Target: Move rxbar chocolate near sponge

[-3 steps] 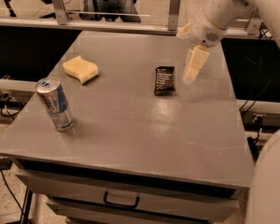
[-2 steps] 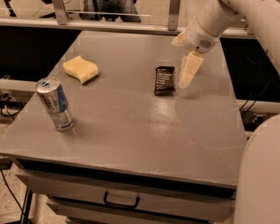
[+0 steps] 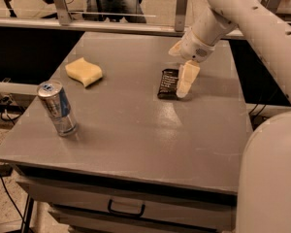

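One arm, one gripper: the gripper [image 3: 183, 84] hangs low over the right-hand part of the table [image 3: 136, 144], with its cream tip at the right long edge of the bar.
Grip state: the gripper is spread wide open.
Rxbar chocolate: the rxbar chocolate [image 3: 167, 83] lies flat on the table, right of centre and toward the far side.
Bar from gripper: it lies immediately picture-left of the tip, touching it or just beside it; I cannot tell which.
Long axis: the bar runs near-to-far across the table, only slightly slanted, so its long sides face left and right.
Sponge: the sponge [image 3: 84, 72] lies well apart to the picture-left of the bar, at about the same depth, with bare tabletop between them.
Coming move, as a judgement: the bar has to travel leftward, broadside on.
Drink can: the silver-blue can [image 3: 58, 108] stands upright near the front-left, clear of that path.
Writing: white lettering shows on the dark wrapper but is not legible; no brand can be read on the can.
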`<state>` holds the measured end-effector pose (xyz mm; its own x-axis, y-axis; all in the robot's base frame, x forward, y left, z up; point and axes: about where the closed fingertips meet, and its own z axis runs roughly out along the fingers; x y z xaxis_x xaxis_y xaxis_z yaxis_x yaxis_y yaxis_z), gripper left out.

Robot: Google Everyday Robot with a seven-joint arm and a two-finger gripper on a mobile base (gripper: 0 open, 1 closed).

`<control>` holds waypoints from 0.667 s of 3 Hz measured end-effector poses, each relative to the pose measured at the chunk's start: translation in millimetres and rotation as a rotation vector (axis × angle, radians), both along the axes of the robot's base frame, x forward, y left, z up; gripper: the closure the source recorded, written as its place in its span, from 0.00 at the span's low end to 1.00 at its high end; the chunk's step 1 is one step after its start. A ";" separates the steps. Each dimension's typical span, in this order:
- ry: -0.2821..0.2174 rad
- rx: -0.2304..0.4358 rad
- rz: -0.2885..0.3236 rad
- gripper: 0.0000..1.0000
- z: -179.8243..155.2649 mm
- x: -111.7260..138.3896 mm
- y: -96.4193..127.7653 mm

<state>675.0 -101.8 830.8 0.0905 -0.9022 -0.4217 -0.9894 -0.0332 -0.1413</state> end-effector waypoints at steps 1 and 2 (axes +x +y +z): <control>0.001 0.001 0.001 0.16 -2.6 1.1 2.0; 0.003 0.002 0.003 0.39 -5.3 2.3 4.1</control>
<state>677.2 -97.8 825.5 0.0921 -0.9009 -0.4241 -0.9897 -0.0358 -0.1389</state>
